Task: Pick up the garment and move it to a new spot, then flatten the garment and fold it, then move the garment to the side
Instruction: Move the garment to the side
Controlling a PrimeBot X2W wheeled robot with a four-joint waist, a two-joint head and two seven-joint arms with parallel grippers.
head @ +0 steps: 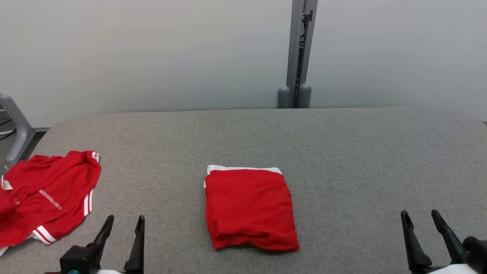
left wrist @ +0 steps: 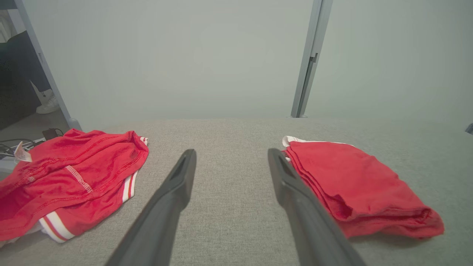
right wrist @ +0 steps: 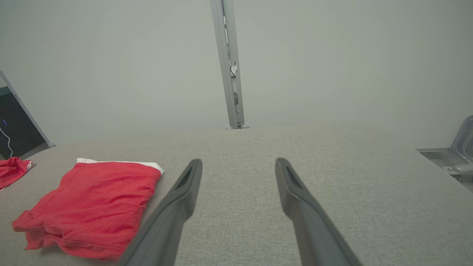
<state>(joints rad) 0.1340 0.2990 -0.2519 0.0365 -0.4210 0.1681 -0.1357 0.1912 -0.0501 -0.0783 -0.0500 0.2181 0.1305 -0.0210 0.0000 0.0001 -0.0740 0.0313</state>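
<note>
A red garment (head: 249,207) with a white edge lies folded into a neat rectangle at the middle of the grey table (head: 342,152); it is also in the left wrist view (left wrist: 354,177) and the right wrist view (right wrist: 96,203). A second red garment (head: 45,194) with white stripes lies crumpled at the table's left edge (left wrist: 70,177) (right wrist: 11,170). My left gripper (head: 126,217) (left wrist: 232,151) stands open between the two, touching neither. My right gripper (head: 419,212) (right wrist: 238,161) stands open to the right of the folded garment, with nothing between its fingers.
A grey post (head: 298,53) rises behind the table's far edge against a pale wall. A grey frame leg (head: 17,125) stands off the left corner. A metal bracket (right wrist: 458,151) sits past the table's right side. Bare table cloth spreads right of the folded garment.
</note>
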